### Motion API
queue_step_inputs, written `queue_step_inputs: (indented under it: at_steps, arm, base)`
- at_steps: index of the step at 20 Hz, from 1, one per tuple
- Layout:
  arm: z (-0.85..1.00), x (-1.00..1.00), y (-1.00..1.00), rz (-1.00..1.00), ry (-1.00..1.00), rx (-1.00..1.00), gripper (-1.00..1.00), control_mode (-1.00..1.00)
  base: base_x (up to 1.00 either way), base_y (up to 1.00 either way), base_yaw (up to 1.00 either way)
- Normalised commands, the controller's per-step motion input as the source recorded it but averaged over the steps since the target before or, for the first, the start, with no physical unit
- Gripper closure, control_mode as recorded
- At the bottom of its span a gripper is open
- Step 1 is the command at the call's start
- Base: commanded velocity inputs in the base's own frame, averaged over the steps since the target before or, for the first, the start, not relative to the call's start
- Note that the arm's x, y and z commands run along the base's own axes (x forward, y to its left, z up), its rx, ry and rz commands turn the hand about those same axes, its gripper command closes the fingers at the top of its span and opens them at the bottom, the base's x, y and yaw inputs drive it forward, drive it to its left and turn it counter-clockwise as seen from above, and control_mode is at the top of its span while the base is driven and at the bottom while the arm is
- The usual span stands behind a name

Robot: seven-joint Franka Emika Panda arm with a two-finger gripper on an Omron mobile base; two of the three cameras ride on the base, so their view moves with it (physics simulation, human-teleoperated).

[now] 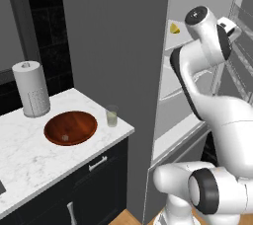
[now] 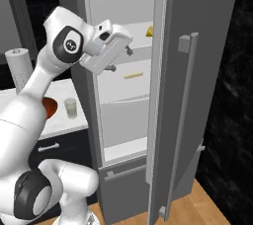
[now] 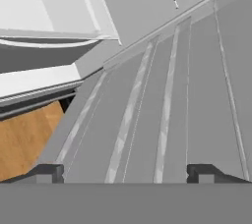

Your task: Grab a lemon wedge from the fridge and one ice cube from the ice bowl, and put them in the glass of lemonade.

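Fridge [image 2: 207,71] stands with its door open; inside, the lemon wedge [image 2: 149,31] sits on an upper shelf, a thin tan bar [image 2: 133,75] on the shelf below. Desk [image 1: 29,160] beside it is white marble. Paper towel roll [image 1: 30,89] stands upright at the back. Ice bowl [image 1: 70,127] holds one ice cube [image 1: 64,137]. Glass of lemonade [image 1: 112,116] sits just beside the bowl, near the desk edge. Gripper [image 3: 126,173] has fingers spread wide, holding nothing, in front of the fridge opening.

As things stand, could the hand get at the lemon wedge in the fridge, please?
Probably yes: the fridge door is open, the lemon wedge sits bare on an upper shelf, and the open, empty hand is already at the opening.
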Motion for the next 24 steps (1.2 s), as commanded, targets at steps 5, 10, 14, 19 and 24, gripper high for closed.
queue_step_inputs:
  at_steps: [5,10,14,19,24]
  arm:
    - [-0.37,0.02,-0.71,-0.13,-0.04,0.00,-1.00,-1.00]
    - [-0.12,0.05,-0.97,-0.11,0.00,0.00,-1.00,-1.00]
    - [0.00,0.29,-0.81,-0.11,0.00,-0.04,-1.00,-1.00]
    - [0.00,0.22,-0.82,-0.14,0.01,-0.03,-1.00,-1.00]
    - [0.02,0.00,-0.90,-0.15,0.00,0.00,-1.00,-1.00]
  base:
    - [0.00,0.00,0.00]
    - [0.00,0.00,0.00]
    - [0.00,0.00,0.00]
    - [0.00,0.00,0.00]
    - [0.00,0.00,0.00]
